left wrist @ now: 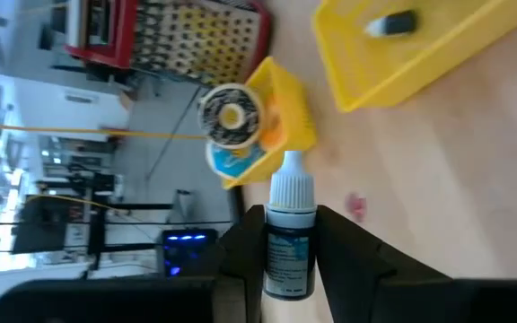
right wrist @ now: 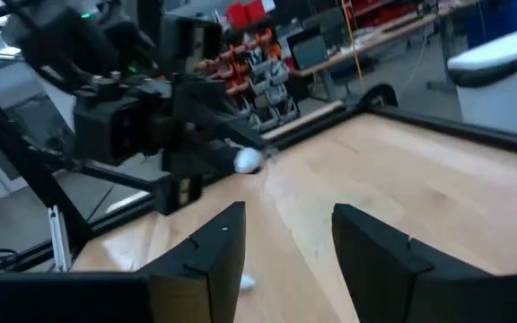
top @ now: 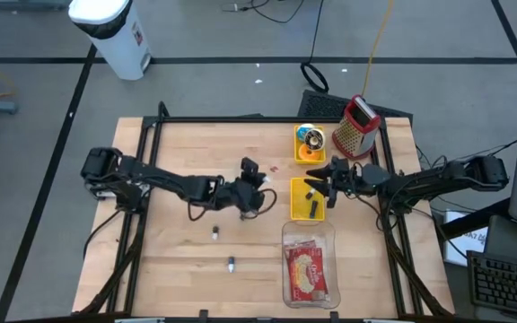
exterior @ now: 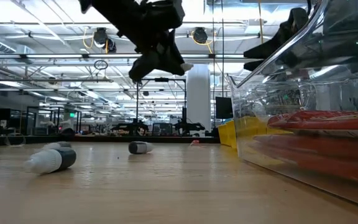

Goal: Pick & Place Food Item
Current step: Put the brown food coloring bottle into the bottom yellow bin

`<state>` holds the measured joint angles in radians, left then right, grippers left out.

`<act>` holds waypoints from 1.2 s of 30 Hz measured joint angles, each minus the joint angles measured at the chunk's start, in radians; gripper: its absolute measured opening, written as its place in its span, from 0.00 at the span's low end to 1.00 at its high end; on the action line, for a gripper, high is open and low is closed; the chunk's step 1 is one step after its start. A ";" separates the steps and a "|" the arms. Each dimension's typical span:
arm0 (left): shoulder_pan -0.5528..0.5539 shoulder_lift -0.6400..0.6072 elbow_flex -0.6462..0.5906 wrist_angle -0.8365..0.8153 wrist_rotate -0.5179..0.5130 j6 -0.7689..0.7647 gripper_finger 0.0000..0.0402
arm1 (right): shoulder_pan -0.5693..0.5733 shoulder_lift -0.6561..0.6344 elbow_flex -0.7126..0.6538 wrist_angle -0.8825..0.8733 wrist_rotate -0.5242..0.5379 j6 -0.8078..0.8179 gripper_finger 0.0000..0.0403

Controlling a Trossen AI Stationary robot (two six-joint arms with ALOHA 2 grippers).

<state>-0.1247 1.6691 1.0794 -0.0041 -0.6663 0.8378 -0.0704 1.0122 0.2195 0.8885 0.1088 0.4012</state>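
Two black jointed arms with thin looping cables, left arm point(top: 160, 184) and right arm point(top: 438, 177) flanking the yellow tray point(top: 307, 197), matte black blocky fingers point(right wrist: 380, 256), green indicator light on the left wrist housing

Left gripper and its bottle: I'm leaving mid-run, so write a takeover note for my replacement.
Left gripper: shut on a small dropper bottle, lifted above mid-table.
Right gripper: open, empty, over the yellow tray.
Done: one bottle lies in the tray.
Left: place the held bottle; three loose bottles lie on the table.
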 joint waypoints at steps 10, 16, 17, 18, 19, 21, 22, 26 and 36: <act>0.052 0.000 0.000 0.066 0.016 0.085 0.23 | 0.000 0.134 0.073 0.044 0.000 -0.050 0.39; 0.053 0.000 0.000 0.066 0.021 0.096 0.23 | 0.000 0.336 0.219 0.042 0.025 -0.020 0.39; 0.052 0.000 0.000 0.065 0.021 0.099 0.23 | -0.001 0.368 0.245 0.042 0.025 -0.023 0.39; 0.052 0.000 0.000 0.065 0.022 0.100 0.23 | -0.006 0.395 0.269 0.040 0.024 -0.028 0.39; 0.052 0.000 0.000 0.065 0.022 0.099 0.23 | -0.009 0.419 0.293 0.041 0.020 -0.030 0.39; 0.051 0.000 0.001 0.061 0.021 0.097 0.23 | -0.018 0.459 0.336 0.043 0.015 -0.031 0.40; 0.051 0.000 0.001 0.059 0.021 0.098 0.23 | -0.023 0.473 0.352 0.042 0.000 -0.032 0.42; 0.050 0.000 0.001 0.060 0.020 0.103 0.23 | -0.035 0.515 0.412 0.043 -0.083 -0.020 0.52; 0.047 -0.001 0.002 0.100 0.037 0.106 0.23 | -0.037 0.541 0.448 0.034 -0.031 0.004 0.61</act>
<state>-0.0772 1.6680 1.0809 0.0961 -0.6295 0.9435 -0.1078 1.5535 0.6674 0.9226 0.0780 0.4053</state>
